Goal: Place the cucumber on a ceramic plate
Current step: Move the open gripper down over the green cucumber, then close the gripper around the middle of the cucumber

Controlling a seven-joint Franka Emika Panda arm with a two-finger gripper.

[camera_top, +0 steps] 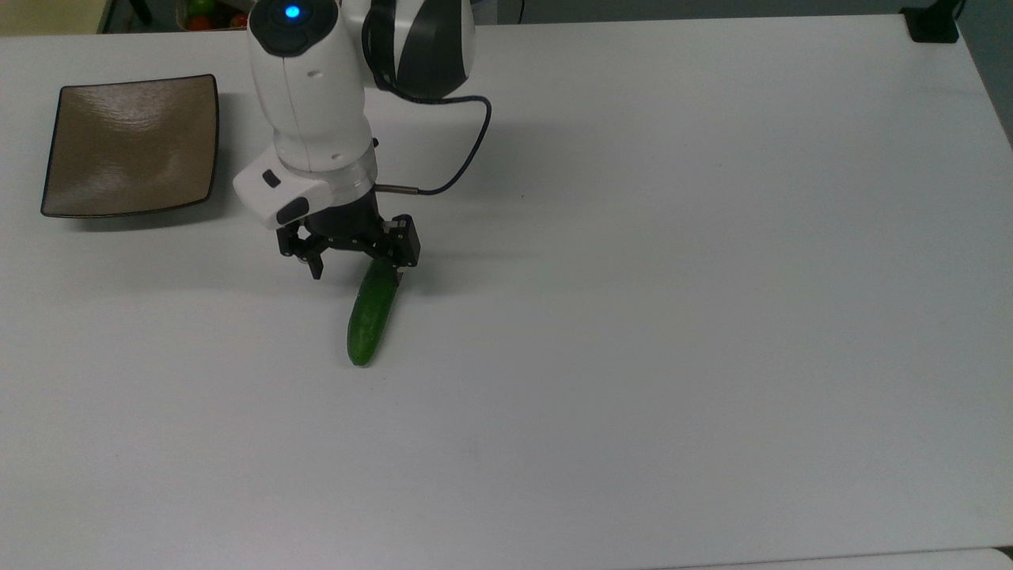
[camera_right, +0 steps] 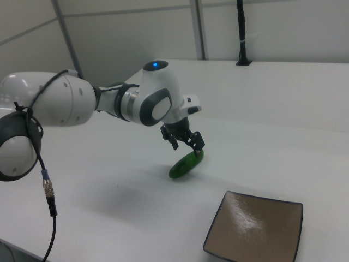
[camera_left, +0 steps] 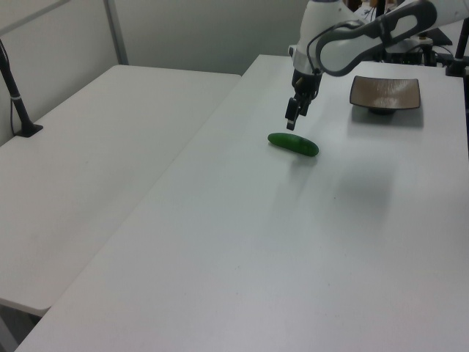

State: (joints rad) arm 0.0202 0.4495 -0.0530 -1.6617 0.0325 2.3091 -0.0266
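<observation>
The cucumber (camera_top: pixel 370 313) lies flat on the white table (camera_top: pixel 673 317), well apart from the plate (camera_top: pixel 130 146). In the top view its long axis runs nearly up and down the picture, leaning a little: the lower end points toward the top view's bottom left, and the upper end toward the top view's upper right, where the gripper (camera_top: pixel 358 274) covers it. The body has a slight curve. In the left view the cucumber (camera_left: pixel 293 144) lies almost crosswise, its right end a bit lower than its left. In the right view it (camera_right: pixel 185 164) slants from lower left to upper right, with the upper end under the gripper (camera_right: pixel 187 146).

The gripper hangs over that upper end with its fingers apart. One finger (camera_top: pixel 316 269) sits out to the top view's left of the cucumber, clear of it; the other (camera_top: pixel 398 275) is just beside the cucumber's right edge. Whether it touches cannot be told. In the left view the gripper (camera_left: pixel 292 120) is just above the cucumber's middle.

The plate, square and glossy brown with a dark rim, sits near the top view's upper left corner.
</observation>
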